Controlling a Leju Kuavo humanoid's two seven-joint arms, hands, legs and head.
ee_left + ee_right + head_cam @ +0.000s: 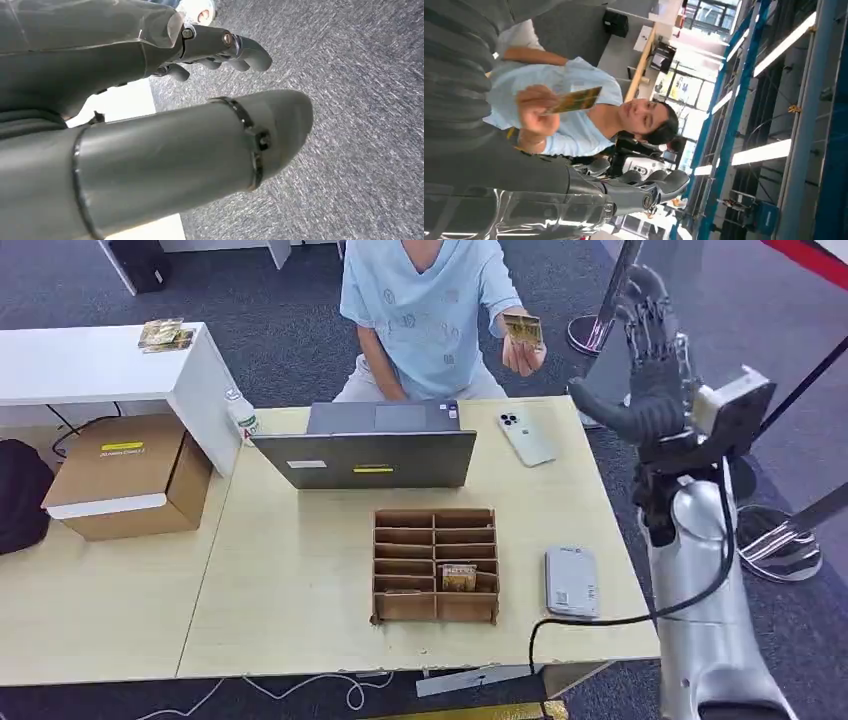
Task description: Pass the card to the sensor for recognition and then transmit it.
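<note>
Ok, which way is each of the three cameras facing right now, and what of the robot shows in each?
Head view: high on the body, looking down at the table, the person with the card, and the raised right hand.
Left wrist view: behind the left hand, facing grey carpet.
Right wrist view: behind the right hand, facing the person and card, ceiling behind.
Shared: head and right wrist views both show the person holding the card.
</note>
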